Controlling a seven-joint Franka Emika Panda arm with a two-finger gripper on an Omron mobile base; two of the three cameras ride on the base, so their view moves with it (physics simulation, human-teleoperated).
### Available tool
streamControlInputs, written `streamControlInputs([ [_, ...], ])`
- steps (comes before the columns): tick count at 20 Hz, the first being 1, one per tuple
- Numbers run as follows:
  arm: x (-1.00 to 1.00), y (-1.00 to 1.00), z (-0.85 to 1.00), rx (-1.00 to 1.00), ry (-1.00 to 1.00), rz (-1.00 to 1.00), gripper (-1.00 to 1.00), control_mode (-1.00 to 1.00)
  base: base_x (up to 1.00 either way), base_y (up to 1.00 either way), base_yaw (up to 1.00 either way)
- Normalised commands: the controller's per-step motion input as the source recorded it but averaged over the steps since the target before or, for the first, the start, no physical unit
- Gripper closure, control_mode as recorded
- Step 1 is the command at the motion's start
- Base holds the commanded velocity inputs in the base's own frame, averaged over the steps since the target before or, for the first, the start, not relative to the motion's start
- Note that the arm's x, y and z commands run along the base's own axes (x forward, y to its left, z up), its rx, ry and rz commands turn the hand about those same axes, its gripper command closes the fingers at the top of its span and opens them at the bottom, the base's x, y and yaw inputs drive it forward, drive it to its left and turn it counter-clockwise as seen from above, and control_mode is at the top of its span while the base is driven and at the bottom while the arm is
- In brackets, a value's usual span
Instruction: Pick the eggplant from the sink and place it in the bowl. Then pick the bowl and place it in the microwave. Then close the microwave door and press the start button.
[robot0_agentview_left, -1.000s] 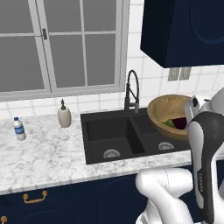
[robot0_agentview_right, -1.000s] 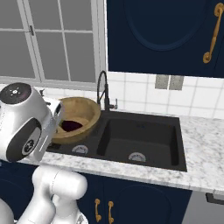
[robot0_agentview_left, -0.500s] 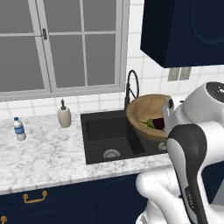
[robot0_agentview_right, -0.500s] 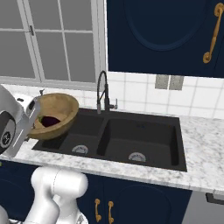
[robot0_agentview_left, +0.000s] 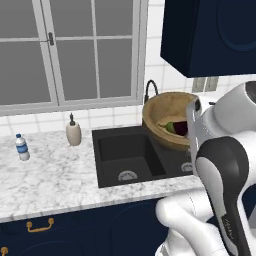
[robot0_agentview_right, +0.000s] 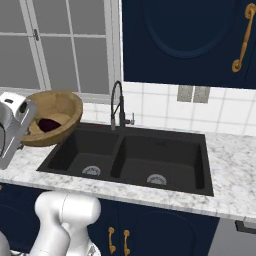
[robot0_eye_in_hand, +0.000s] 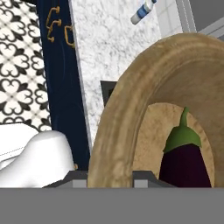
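Note:
The light-brown wooden bowl hangs tilted in the air over the black sink, above its left basin in the right base view. The dark purple eggplant with its green stem lies inside the bowl and shows close up in the hand view. My gripper is shut on the bowl's thick rim, one fingertip on each side of the wall. The microwave and its door are out of view.
A tall black faucet stands behind the sink, just right of the bowl. On the marble counter to the left are a soap dispenser and a small water bottle. A window is behind, and a navy upper cabinet hangs overhead.
The arm has swung left, carrying the bowl with the eggplant a bit further left above the sink. The grip has not changed.

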Motion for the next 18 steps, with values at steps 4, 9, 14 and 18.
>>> streamControlInputs([
  [4,-0.22,0.0,0.28,-0.01,0.0,0.0,1.0,-1.0,0.0,0.0,0.0],
  [9,0.0,0.0,0.0,0.0,0.0,0.0,1.0,1.0,-0.11,-0.19,-0.06],
  [14,0.0,0.0,0.0,0.0,0.0,0.0,1.0,1.0,-0.17,-0.09,-0.74],
  [18,0.0,0.0,0.0,0.0,0.0,0.0,1.0,1.0,0.0,0.0,-1.0],
])
